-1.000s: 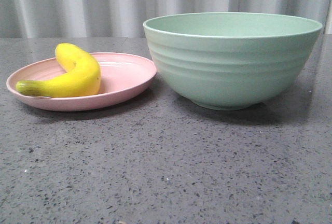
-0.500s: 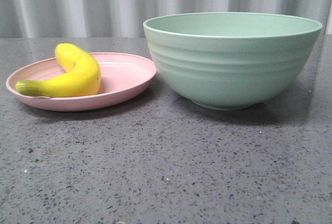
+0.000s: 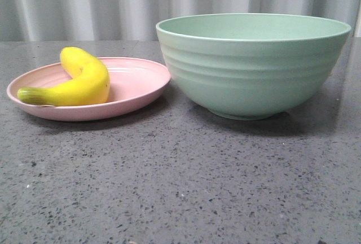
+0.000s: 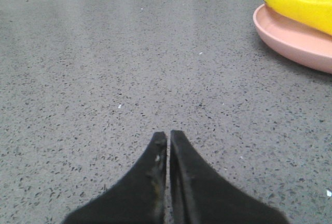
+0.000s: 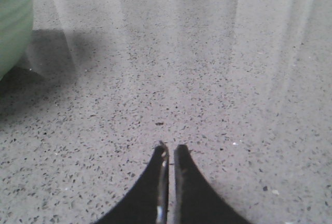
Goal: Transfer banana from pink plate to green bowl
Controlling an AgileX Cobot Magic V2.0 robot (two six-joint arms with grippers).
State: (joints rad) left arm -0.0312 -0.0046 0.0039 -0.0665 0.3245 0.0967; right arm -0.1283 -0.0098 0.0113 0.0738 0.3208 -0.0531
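Yellow banana [image 3: 79, 80] on pink plate [image 3: 135, 83], green bowl [image 3: 254, 63] beside

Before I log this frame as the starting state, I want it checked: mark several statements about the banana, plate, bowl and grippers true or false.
1. The curved bright-yellow banana lies on the shallow round pale-pink plate. True.
2. The large ridged mint-green bowl stands left of the plate in the front view. False: it stands to the right.
3. The left gripper is shut on the banana. False: its fingers are closed together on nothing, low over the speckled grey table, apart from the plate.
4. The right gripper is shut and holds nothing. True.
5. The bowl is taller than the plate. True.
6. The banana's greenish stem points toward the bowl. False: it points away, to the plate's left edge.
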